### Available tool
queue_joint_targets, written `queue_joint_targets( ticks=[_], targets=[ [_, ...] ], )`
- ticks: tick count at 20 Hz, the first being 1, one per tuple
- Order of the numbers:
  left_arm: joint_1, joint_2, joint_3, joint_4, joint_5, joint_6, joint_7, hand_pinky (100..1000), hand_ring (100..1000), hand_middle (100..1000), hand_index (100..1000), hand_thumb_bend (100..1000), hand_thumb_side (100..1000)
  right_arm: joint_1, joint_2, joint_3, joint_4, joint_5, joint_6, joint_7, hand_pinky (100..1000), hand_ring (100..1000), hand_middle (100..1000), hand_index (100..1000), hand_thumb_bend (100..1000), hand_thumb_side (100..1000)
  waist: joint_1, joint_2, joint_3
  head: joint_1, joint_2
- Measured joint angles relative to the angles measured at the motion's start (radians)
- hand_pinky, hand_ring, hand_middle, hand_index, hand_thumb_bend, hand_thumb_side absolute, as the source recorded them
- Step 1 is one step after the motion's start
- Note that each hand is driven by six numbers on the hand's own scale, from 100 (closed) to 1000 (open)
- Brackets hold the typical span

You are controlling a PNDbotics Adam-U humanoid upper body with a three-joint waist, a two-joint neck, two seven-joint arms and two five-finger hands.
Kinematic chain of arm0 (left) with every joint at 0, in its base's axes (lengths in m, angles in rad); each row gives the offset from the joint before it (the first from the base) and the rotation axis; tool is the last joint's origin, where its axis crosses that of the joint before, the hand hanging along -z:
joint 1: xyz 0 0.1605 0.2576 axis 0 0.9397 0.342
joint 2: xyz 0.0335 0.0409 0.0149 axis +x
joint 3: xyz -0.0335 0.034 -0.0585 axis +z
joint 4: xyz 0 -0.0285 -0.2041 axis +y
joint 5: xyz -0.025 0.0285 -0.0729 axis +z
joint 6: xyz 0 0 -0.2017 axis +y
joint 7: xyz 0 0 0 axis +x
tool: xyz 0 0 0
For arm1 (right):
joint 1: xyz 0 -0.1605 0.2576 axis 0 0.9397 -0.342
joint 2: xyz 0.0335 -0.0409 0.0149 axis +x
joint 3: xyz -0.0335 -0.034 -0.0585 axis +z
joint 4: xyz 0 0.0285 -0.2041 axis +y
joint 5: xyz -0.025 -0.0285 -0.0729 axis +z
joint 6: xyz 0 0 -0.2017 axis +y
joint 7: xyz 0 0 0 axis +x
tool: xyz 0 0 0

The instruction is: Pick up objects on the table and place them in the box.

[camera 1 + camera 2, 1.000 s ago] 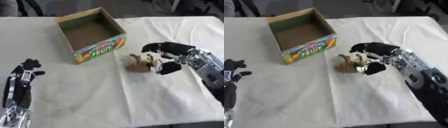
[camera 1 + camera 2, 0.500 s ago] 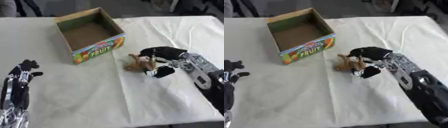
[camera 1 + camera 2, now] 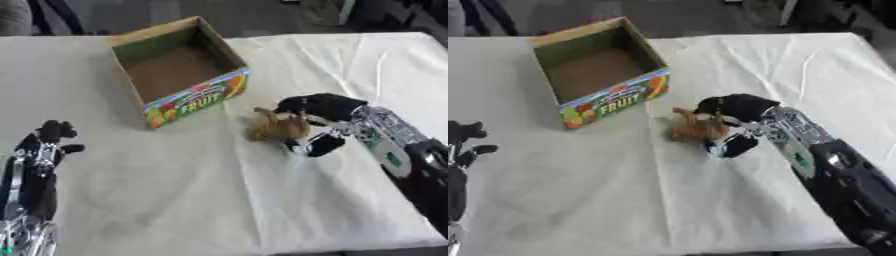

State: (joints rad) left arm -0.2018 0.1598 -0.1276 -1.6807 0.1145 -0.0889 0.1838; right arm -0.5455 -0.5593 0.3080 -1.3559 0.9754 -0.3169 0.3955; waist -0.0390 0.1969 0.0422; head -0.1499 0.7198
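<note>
one lumpy brown toy point(image 3: 278, 129), boxy cardboard box point(image 3: 179, 70)

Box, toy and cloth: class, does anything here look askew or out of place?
The box sits turned at an angle to the table edges, open and empty. The brown toy lies outside it, at the right hand. Nothing is spilled or damaged.

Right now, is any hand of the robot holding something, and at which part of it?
The right hand closes around the small brown toy at its right end, fingers above and thumb below; the toy seems to rest on the table. The left hand holds nothing.
</note>
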Motion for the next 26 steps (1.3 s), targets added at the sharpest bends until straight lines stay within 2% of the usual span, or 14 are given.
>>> queue_joint_targets(
  ticks=[1,3,6,10,15,17,18,20,26],
  targets=[
    [0.000,0.000,0.000,0.000,0.000,0.000,0.000,618,878,534,629,554,681,0.000,0.000,0.000,0.002,0.002,0.001,-0.005,571,648,768,869,146,357,0.000,0.000,0.000,-0.001,0.000],
    [0.000,0.000,0.000,0.000,0.000,0.000,0.000,618,878,534,629,553,681,0.000,0.000,0.000,0.006,0.006,0.003,-0.021,499,554,683,806,124,344,0.000,0.000,0.001,-0.002,0.000],
    [0.000,0.000,0.000,0.000,0.000,0.000,0.000,618,878,534,629,554,681,0.000,0.001,-0.003,0.012,0.008,0.008,-0.058,455,506,612,755,100,323,0.000,0.000,0.001,-0.002,0.000],
    [0.000,0.000,0.000,0.000,0.000,0.000,0.000,618,879,534,629,553,680,0.000,-0.003,-0.019,0.006,-0.009,0.022,-0.107,433,494,584,730,100,290,-0.001,0.000,0.001,-0.002,-0.001],
    [0.000,0.000,0.000,0.000,0.000,0.000,0.000,618,879,534,629,553,679,-0.037,-0.047,-0.040,-0.054,-0.079,0.044,-0.125,423,490,577,727,100,282,-0.006,0.000,0.000,-0.002,-0.001],
    [0.000,0.000,0.000,0.000,0.000,0.000,0.000,618,879,534,629,554,680,-0.059,-0.067,-0.048,-0.082,-0.100,0.054,-0.123,420,490,577,729,100,279,-0.007,-0.001,0.001,-0.002,-0.002],
    [0.000,0.000,0.000,0.000,0.000,0.000,0.000,618,879,534,629,554,679,-0.070,-0.076,-0.051,-0.092,-0.110,0.058,-0.122,419,490,577,729,100,312,-0.007,-0.001,0.001,-0.002,-0.002],
    [0.000,0.000,0.000,0.000,0.000,0.000,-0.001,618,879,534,629,554,679,-0.094,-0.091,-0.057,-0.104,-0.130,0.065,-0.120,417,491,575,730,100,267,-0.008,-0.003,0.006,-0.003,-0.004],
    [0.000,0.000,-0.012,0.002,0.000,0.003,-0.009,618,880,534,629,554,676,-0.205,-0.104,-0.068,-0.074,-0.176,0.075,-0.105,410,492,570,730,100,247,-0.013,-0.015,0.045,-0.015,-0.004]
  ],
)
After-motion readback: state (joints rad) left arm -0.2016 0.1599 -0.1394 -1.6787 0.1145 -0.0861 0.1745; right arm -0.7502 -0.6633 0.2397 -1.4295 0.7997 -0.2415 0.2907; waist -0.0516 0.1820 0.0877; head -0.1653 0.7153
